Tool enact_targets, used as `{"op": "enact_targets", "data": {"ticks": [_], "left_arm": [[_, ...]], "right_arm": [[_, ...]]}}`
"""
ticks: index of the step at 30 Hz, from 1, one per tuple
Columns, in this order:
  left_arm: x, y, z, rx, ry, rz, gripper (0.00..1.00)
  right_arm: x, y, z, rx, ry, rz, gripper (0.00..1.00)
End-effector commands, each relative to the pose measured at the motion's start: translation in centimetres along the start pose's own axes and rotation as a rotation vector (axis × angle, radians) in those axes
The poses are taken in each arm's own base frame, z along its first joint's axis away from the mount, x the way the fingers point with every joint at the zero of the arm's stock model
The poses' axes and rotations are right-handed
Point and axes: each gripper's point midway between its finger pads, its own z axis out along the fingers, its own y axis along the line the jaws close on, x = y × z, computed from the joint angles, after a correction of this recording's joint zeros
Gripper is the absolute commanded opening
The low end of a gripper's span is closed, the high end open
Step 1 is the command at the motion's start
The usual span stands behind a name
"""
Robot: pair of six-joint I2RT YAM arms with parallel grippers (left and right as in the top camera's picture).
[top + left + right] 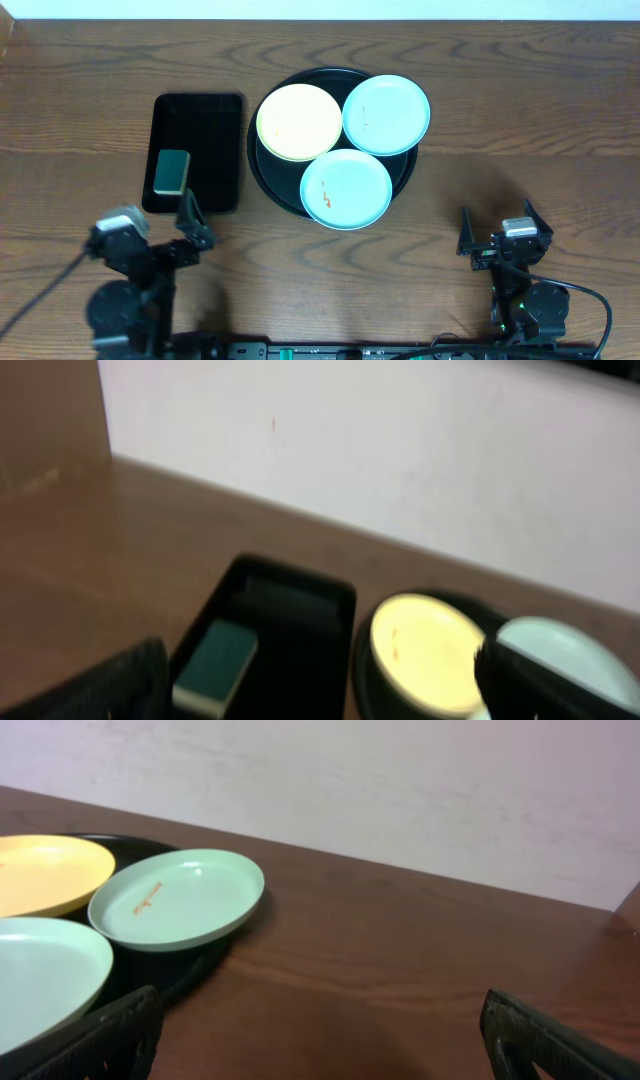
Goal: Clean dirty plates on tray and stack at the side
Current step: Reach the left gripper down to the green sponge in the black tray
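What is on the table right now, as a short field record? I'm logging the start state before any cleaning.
round tray: black, mid-table, carrying three plates
yellow plate: tray's left side
rear blue plate: tray's right, orange smear
front blue plate: nearest the arms, orange smears
rectangular tray: black, left of the round tray
sponge: green, in the rectangular tray
left gripper: open, empty
right gripper: open, empty
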Motion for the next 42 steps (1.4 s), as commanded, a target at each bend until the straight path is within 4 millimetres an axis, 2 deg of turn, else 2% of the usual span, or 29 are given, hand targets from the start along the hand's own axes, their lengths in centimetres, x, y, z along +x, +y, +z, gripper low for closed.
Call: {"op": "enact_targets", "data": {"ticks": [1, 5, 9, 12, 17, 18, 19, 20, 21, 23, 24, 25, 28, 30, 32, 33, 34, 35, 40, 42], "left_arm": [[-3.6, -1.8, 0.1, 0.038, 0.059, 0.012, 0.98], [-5.8, -3.1, 1.4, 0.033, 0.263, 0.045, 0.98], [-6.0, -3.1, 2.8, -0.015, 0.511, 0.085, 0.98], [-6.3, -3.1, 4.6, -0.034, 0.592, 0.08, 0.98], [-4.2, -2.9, 6.2, -0.041, 0.72, 0.058, 0.99], [-3.8, -2.7, 6.4, -0.05, 0.738, 0.072, 0.89], [-3.4, -2.1, 6.6, -0.076, 0.754, 0.084, 0.9], [-3.2, -1.2, 6.7, -0.124, 0.768, 0.102, 0.98], [-2.8, -0.3, 6.6, -0.175, 0.788, 0.12, 0.99], [-2.0, 1.2, 6.5, -0.251, 0.83, 0.15, 0.87], [-1.4, 1.5, 6.5, -0.261, 0.853, 0.154, 0.65], [-0.8, 1.6, 6.6, -0.265, 0.876, 0.154, 0.54], [1.0, 2.1, 6.7, -0.279, 0.954, 0.156, 0.43], [2.2, 2.4, 6.9, -0.289, 1.01, 0.157, 0.4], [3.7, 2.7, 7.3, -0.296, 1.07, 0.157, 0.4], [4.4, 2.9, 7.5, -0.301, 1.097, 0.157, 0.48], [5.1, 3.1, 7.7, -0.306, 1.125, 0.157, 0.76], [5.8, 3.3, 8.0, -0.31, 1.15, 0.158, 0.86], [8.8, 4.1, 9.7, -0.33, 1.258, 0.16, 0.84], [9.8, 4.3, 10.5, -0.334, 1.284, 0.161, 0.79]], "right_arm": [[0.1, -0.6, 0.0, 0.027, 0.004, -0.005, 0.99], [0.1, -0.6, 0.0, 0.027, 0.004, -0.005, 0.99], [0.1, -0.6, 0.0, 0.027, 0.004, -0.005, 0.99], [0.1, -0.6, 0.0, 0.027, 0.004, -0.005, 0.99], [0.1, -0.6, 0.0, 0.027, 0.004, -0.005, 0.99], [0.1, -0.6, 0.0, 0.027, 0.004, -0.005, 0.99], [0.1, -0.6, 0.0, 0.027, 0.004, -0.005, 0.99], [0.1, -0.6, 0.0, 0.027, 0.004, -0.005, 0.99], [0.1, -0.6, 0.0, 0.027, 0.004, -0.005, 0.99], [0.1, -0.6, 0.0, 0.027, 0.004, -0.005, 0.99], [0.1, -0.6, 0.0, 0.027, 0.004, -0.005, 0.99], [0.1, -0.6, 0.0, 0.027, 0.004, -0.005, 0.99], [0.1, -0.6, 0.0, 0.027, 0.004, -0.005, 0.99], [0.1, -0.6, 0.0, 0.027, 0.004, -0.005, 0.99], [0.1, -0.6, 0.0, 0.027, 0.004, -0.005, 0.99], [0.1, -0.6, 0.0, 0.027, 0.004, -0.005, 0.99], [0.1, -0.6, 0.0, 0.027, 0.004, -0.005, 0.99], [0.1, -0.6, 0.0, 0.027, 0.004, -0.005, 0.99], [0.1, -0.6, 0.0, 0.027, 0.004, -0.005, 0.99], [0.1, -0.6, 0.0, 0.027, 0.004, -0.005, 0.99]]}}
